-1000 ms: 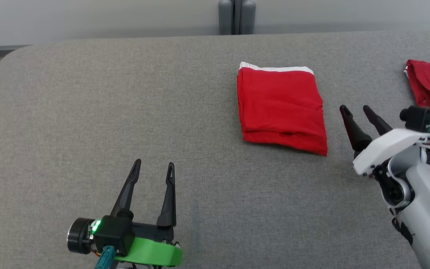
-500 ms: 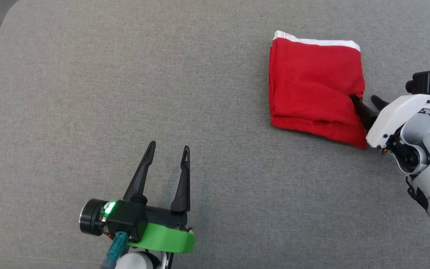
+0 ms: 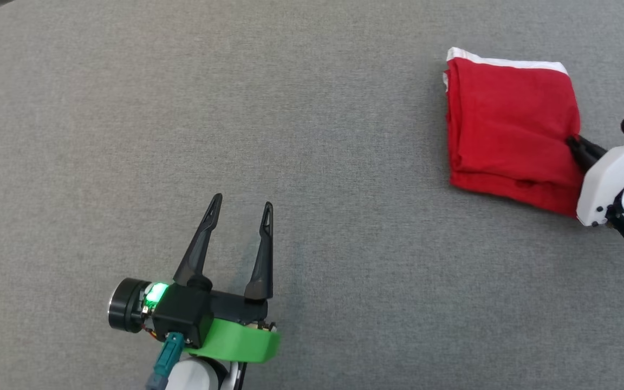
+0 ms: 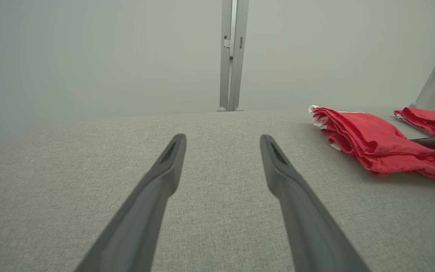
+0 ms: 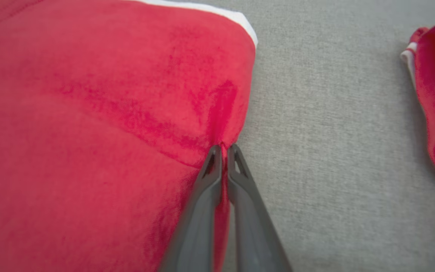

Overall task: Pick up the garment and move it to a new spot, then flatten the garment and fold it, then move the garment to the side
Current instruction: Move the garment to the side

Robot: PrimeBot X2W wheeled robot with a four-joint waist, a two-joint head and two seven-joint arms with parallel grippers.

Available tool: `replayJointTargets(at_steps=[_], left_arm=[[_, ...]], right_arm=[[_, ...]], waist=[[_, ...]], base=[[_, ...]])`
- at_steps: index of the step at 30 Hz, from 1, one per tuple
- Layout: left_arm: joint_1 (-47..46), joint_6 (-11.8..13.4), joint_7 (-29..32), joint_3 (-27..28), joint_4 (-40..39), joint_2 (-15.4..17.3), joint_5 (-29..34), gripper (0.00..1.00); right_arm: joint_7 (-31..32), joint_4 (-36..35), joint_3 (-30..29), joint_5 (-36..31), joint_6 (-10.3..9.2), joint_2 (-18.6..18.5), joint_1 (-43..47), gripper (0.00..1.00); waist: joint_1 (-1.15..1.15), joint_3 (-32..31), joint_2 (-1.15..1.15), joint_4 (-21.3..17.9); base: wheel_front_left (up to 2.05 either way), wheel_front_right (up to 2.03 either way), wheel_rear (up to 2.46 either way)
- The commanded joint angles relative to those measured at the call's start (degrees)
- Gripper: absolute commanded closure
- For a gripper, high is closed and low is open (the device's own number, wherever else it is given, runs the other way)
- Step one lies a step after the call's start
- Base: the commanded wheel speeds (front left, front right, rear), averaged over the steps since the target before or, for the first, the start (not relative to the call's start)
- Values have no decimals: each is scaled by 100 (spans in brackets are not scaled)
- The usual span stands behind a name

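Observation:
A folded red garment (image 3: 509, 132) with a white band along its far edge lies at the right of the grey padded table (image 3: 236, 108). My right gripper (image 3: 574, 145) is shut on the garment's right edge; the right wrist view shows the garment (image 5: 100, 124) with a pinch of red cloth between the closed fingertips of that gripper (image 5: 223, 149). My left gripper (image 3: 240, 208) hovers open over bare table at the lower left, well away from the garment. In the left wrist view the left gripper (image 4: 221, 141) holds nothing, and the garment (image 4: 372, 141) lies off to the right.
A second red garment with white trim (image 5: 434, 98) lies further right, near the table's right edge (image 4: 427, 120). A pale wall with a grey upright post (image 4: 232, 56) stands behind the table's far edge.
My right gripper reached the garment's right edge and shut on it. The head camera tilted down, and my right gripper dragged the garment to the right. The left gripper stayed open.

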Motion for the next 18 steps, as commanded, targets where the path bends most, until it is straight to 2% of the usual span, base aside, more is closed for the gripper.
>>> replayJointTargets(at_steps=[1, 4, 11, 18], left_arm=[[-97, -31, 1, 35, -25, 12, 79, 0], [-132, -81, 0, 68, -61, 12, 214, 0], [-235, -227, 1, 219, -71, 13, 486, 0], [-349, -335, 0, 275, -78, 15, 674, 0]], right_arm=[[-90, -72, 62, -84, -12, -165, 65, 100], [-273, -217, 157, -244, -12, -577, 45, 100], [-650, -457, 253, -722, -12, -1235, -161, 100], [-858, -533, 247, -1429, -12, -1607, -628, 100]], waist=[[0, 67, 0, -203], [0, 204, 0, -387], [0, 515, 0, -703], [0, 793, 0, -883]], base=[[0, 0, 0], [0, 0, 0], [0, 0, 0], [0, 0, 0]])
